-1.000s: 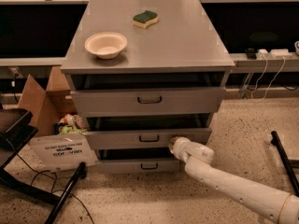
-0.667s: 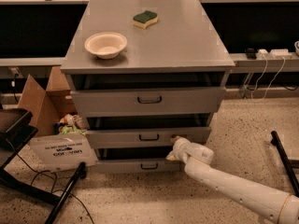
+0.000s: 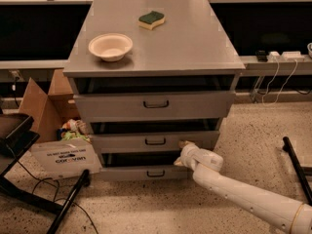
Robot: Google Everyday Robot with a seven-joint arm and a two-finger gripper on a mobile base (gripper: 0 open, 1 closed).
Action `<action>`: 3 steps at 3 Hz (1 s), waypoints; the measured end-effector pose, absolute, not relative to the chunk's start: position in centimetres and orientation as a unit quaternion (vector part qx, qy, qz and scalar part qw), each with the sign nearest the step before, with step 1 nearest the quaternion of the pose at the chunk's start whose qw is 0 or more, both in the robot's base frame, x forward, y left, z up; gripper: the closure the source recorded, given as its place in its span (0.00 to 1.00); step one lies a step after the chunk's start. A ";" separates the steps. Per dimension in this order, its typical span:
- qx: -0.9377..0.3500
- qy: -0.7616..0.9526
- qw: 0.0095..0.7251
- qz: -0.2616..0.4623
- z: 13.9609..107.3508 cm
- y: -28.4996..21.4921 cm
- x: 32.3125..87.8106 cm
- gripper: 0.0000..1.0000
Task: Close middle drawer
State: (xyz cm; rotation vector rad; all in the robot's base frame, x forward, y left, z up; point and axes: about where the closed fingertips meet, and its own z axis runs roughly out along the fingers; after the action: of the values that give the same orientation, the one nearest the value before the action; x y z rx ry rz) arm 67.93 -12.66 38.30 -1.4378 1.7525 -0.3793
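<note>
Warm dim light falling from above on desk point(image 3: 195, 48); drawer gaps lying in shadow; gripper point(image 3: 183, 151) showing pale at middle drawer point(image 3: 126, 143).

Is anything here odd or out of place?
The middle drawer, like the top drawer and bottom drawer, sticks out, with a dark gap above. The gripper is at its front, right of the handle.
</note>
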 end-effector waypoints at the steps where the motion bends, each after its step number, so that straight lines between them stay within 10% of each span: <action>1: -0.571 0.696 0.409 -0.151 38.3 -12.6 67.5 0.42; 3: -0.586 0.713 0.332 -0.193 44.6 -14.6 60.8 0.89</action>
State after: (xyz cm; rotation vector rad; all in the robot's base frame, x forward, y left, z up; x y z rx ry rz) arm 60.82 -14.59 44.55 -1.5311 1.8640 -0.5030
